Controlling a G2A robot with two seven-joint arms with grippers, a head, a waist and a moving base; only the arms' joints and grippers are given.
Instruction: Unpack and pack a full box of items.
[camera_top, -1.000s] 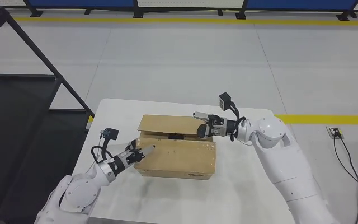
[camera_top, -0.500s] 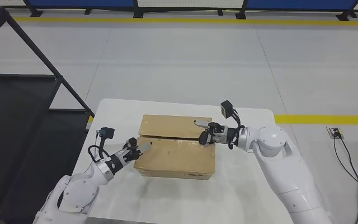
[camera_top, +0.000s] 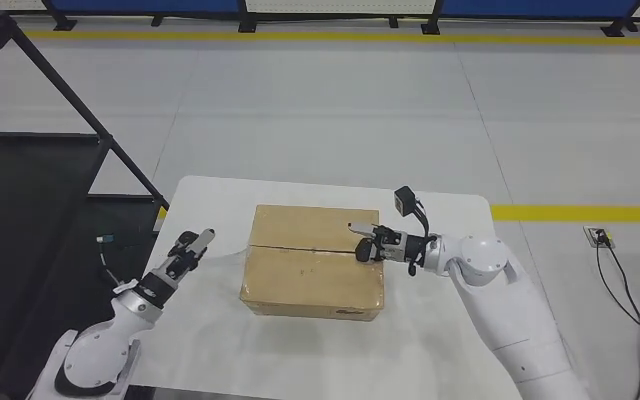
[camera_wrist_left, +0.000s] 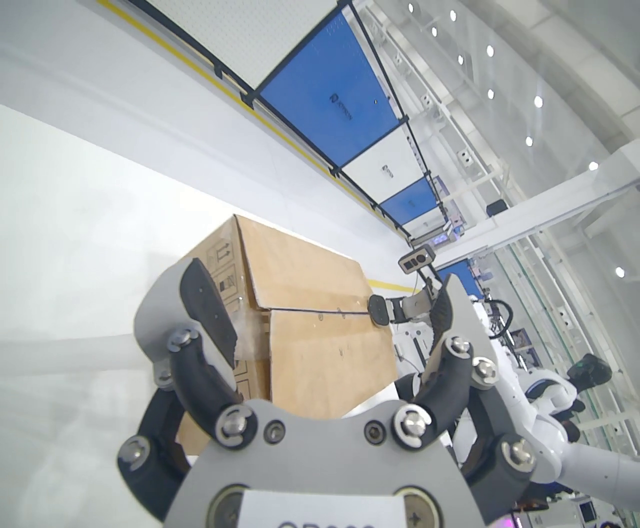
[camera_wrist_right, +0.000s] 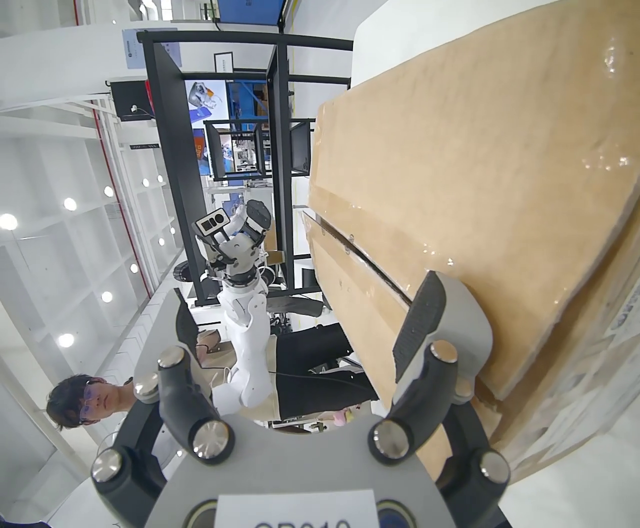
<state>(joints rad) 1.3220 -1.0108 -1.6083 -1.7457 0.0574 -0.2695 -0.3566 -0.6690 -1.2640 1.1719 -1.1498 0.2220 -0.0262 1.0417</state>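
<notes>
Resting on the white table (camera_top: 430, 330), cardboard box (camera_top: 315, 262) has flaps folded flat; right gripper (camera_top: 362, 242) at its right end by the seam, left gripper (camera_top: 196, 244) well off its left end | left wrist: jaws spread wide, box ahead, apart | right wrist: jaws wide, one pad (camera_wrist_right: 417, 325) against the box top beside the seam

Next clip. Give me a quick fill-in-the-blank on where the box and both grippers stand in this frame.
The cardboard box on the white table has its flaps ____.
The left gripper, apart from the box, is open and holds ____.
The right gripper, open, is over the box's ____ face.
Missing words: closed; nothing; top.
</notes>
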